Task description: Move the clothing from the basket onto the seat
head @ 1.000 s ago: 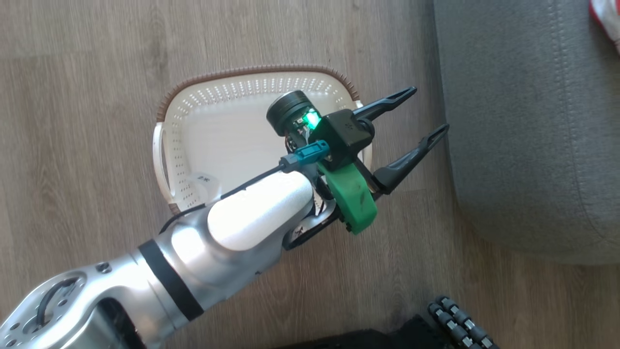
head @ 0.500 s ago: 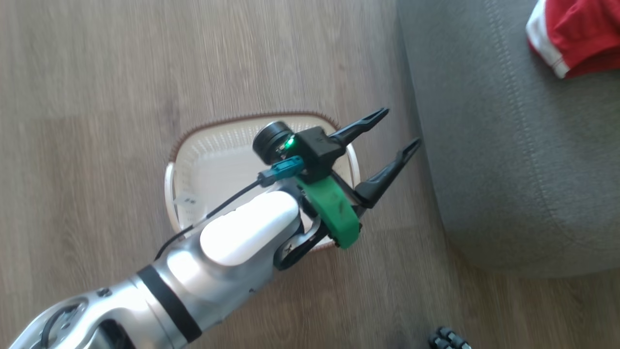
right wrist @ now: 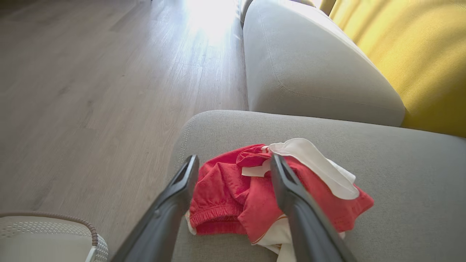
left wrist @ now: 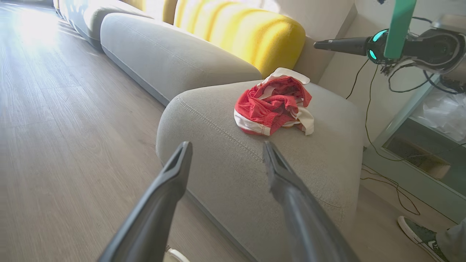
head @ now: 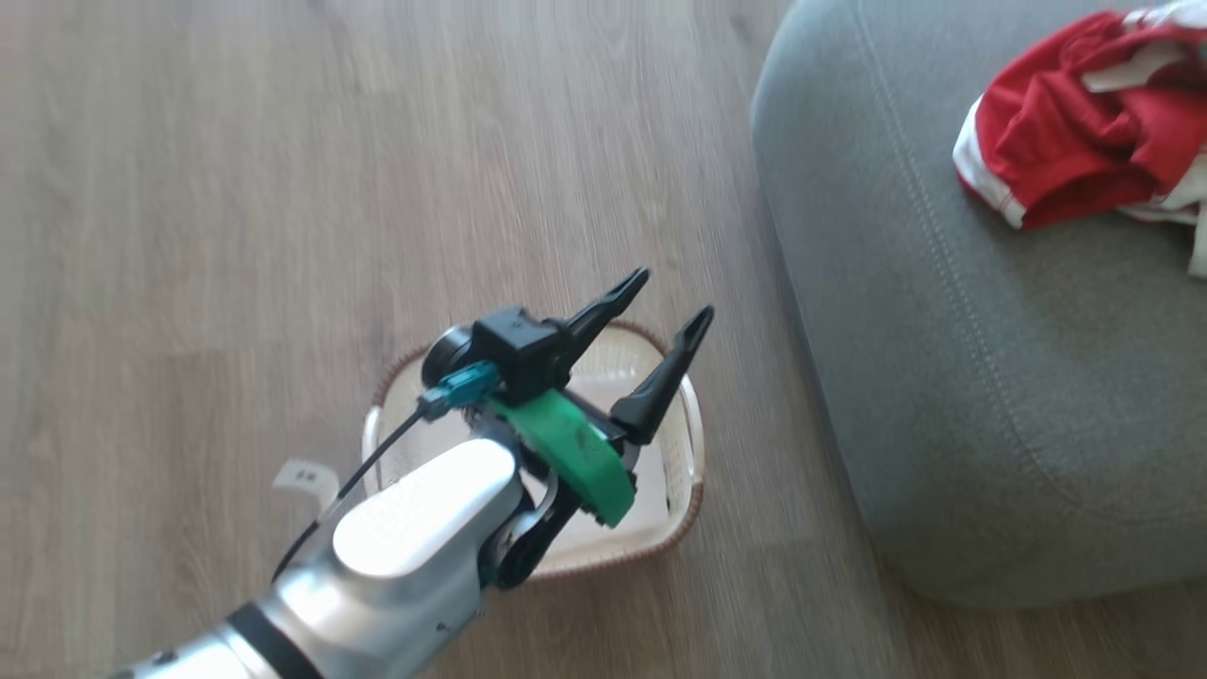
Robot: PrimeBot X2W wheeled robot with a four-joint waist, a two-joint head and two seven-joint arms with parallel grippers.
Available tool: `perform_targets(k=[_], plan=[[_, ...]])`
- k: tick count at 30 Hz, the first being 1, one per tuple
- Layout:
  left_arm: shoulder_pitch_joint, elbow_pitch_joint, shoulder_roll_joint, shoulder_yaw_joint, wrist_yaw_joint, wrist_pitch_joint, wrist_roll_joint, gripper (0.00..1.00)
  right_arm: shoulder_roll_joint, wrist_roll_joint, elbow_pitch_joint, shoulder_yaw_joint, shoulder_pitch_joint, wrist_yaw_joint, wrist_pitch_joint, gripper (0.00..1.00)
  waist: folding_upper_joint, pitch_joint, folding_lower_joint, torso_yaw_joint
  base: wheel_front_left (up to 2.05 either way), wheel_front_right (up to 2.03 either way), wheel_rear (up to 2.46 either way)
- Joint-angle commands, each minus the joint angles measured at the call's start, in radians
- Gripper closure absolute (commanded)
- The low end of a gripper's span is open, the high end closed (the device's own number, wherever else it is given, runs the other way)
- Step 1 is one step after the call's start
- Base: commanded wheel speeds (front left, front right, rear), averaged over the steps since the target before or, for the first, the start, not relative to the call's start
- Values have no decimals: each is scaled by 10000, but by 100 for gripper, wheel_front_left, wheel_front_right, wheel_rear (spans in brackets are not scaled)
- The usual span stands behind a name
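The clothing (head: 1066,151), red with white trim, lies bunched on the grey seat (head: 943,396) at the upper right. On the wooden floor left of the seat stands the cream basket (head: 681,471), its inside showing no clothing where my arm leaves it visible. My left gripper (head: 673,294) hovers open over the basket's far rim with nothing between its fingers. Seen from the left wrist, that gripper (left wrist: 226,145) points toward the seat (left wrist: 327,156) and the clothing (left wrist: 271,105). My right gripper (right wrist: 235,157) stands open, higher than the clothing (right wrist: 225,196) and well back from it, holding nothing. A corner of the basket (right wrist: 47,233) shows at the lower left.
A second grey seat (right wrist: 309,69) and yellow back cushions (left wrist: 247,32) continue the sofa. A white tag (head: 304,474) hangs on my left arm by its cable. Cables (left wrist: 367,120), a glass cabinet (left wrist: 418,145) and a person's shoe (left wrist: 418,233) are past the seat's far side.
The head camera has swung, bringing the clothing on the seat into view and dropping the basket lower in the picture. My left gripper stays open and now sits over the basket's far rim.
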Motion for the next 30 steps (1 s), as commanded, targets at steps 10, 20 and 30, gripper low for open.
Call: perform_targets(k=[10,20,30], plan=[[1438,-800,671,1238,430,-127,-284,0,180,895,-1122,877,1613,-4,-1251,0,-1,-1913,0,636,0,0,0],[2829,-1015,1342,2149,708,-128,-236,0,566,609,-2473,481,3996,-4,-3000,0,-1,-2621,0,1546,0,0,0],[3887,-659,2113,3195,1649,-129,-232,0,1804,-70,-3417,-507,6012,-4,-3880,0,-1,-2909,0,1949,0,0,0]])
